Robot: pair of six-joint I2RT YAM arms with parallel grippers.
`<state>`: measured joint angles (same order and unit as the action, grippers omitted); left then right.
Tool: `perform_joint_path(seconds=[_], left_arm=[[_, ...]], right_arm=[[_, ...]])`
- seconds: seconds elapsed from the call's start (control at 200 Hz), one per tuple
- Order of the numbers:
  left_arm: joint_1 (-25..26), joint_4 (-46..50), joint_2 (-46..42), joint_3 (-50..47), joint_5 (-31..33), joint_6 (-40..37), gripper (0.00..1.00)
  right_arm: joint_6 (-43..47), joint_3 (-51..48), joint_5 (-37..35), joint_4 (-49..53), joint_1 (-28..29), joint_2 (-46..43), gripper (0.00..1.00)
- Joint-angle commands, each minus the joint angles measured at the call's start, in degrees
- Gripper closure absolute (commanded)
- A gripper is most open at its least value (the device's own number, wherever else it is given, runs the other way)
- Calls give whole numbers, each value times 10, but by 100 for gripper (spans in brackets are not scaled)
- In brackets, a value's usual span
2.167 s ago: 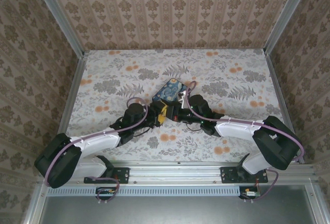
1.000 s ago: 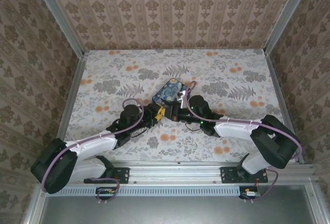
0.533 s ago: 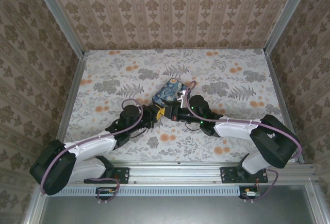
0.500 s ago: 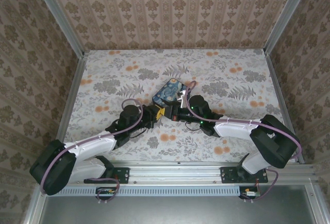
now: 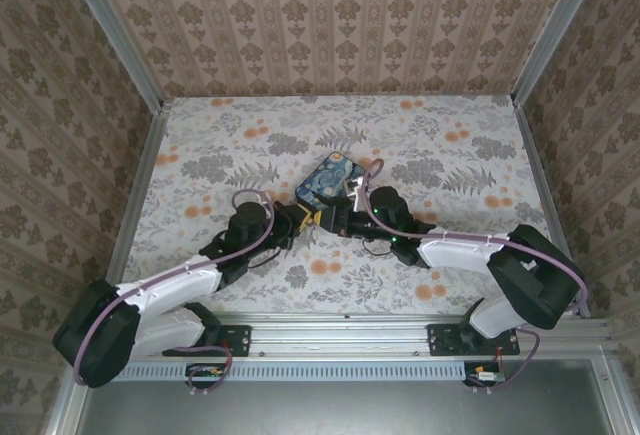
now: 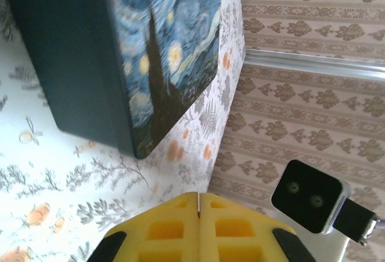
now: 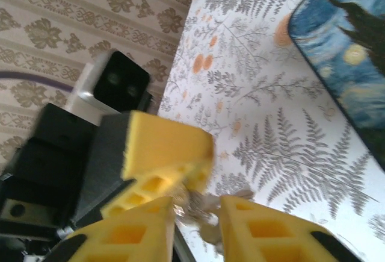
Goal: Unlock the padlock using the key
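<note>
Right now the left gripper (image 6: 198, 209) is clenched, pads flat together, a thin dark bit of something visible between their tips. The right gripper (image 7: 197, 221) has its fingers apart around a small blurred metal piece (image 7: 191, 205), probably the padlock. I can't tell if it's clamped or just bracketed. It sits where the two grippers meet tip to tip. Expect it dense, rigid and slick on foam, so grip the lock body on its flat faces. The starry-night box (image 5: 330, 177) lies just beyond on the table (image 5: 450, 155).
</note>
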<state>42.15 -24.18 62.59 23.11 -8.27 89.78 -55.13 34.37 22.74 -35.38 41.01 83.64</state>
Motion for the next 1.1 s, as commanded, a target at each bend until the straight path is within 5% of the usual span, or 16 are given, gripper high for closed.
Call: perform_joint_path(seconds=[0.0,0.325,0.565,1.095], left_arm=[[-4,73,-20,56,4,-174,100],[-10,22,31,106,-95,-322,100],[-9,-58,70,120,-143,-294,100],[-12,-81,68,115,-146,-263,100]], right_arm=[[25,-11,-4,43,-10,-51,66],[104,-22,33,65,-17,-131,58],[139,-23,50,50,-29,-138,57],[45,-33,80,-115,-53,-51,62]])
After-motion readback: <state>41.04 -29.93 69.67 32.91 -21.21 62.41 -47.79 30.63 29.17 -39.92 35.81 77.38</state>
